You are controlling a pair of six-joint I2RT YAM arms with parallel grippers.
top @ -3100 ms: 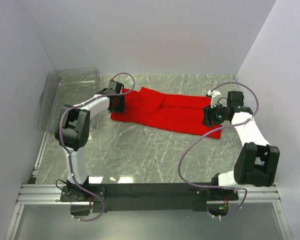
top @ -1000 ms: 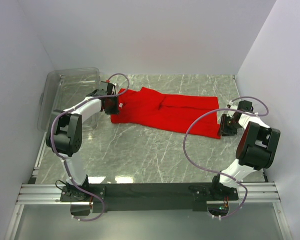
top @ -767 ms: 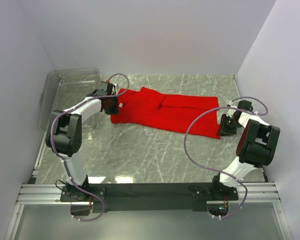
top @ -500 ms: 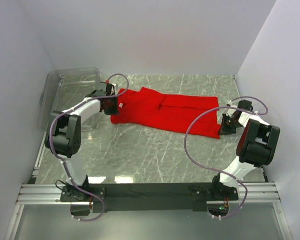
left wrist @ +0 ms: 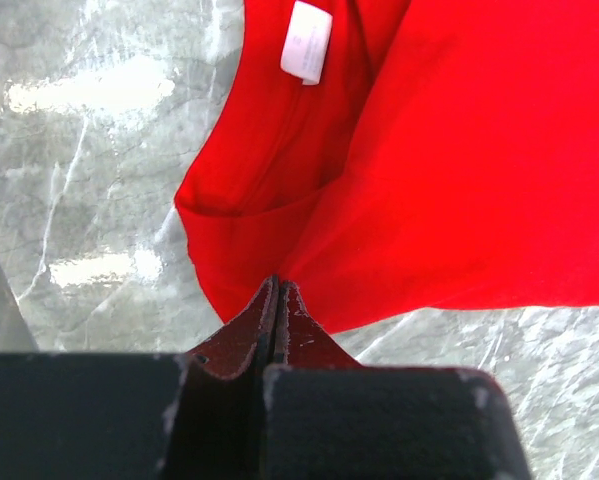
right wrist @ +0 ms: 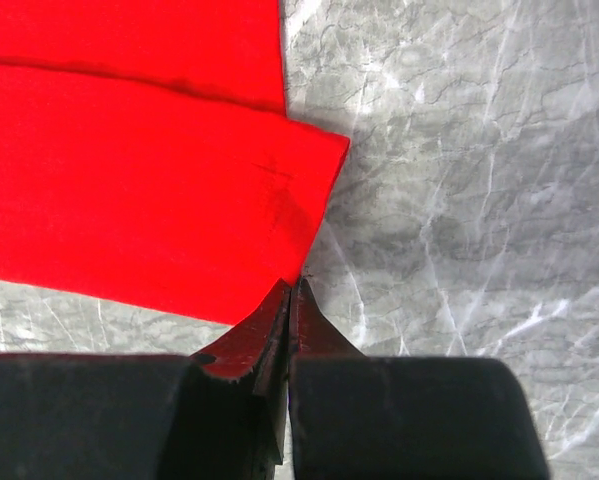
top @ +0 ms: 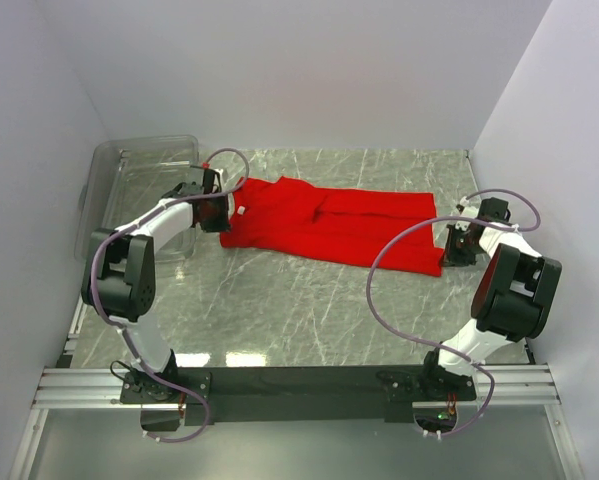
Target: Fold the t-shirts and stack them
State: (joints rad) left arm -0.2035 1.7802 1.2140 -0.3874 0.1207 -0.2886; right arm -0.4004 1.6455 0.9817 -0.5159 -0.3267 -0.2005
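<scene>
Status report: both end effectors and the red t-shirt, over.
Left end effector shut on t-shirt, collar-end corner. Right end effector shut on hem corner. T-shirt lies flat. Clear bin at left, not blocking.

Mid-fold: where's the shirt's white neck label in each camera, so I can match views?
Top external: white neck label at the red t-shirt's picture-left end.
Left wrist: top centre, inside the collar.
Right wrist: not in view.
Shared landmark: the red t-shirt, in all three.
</scene>
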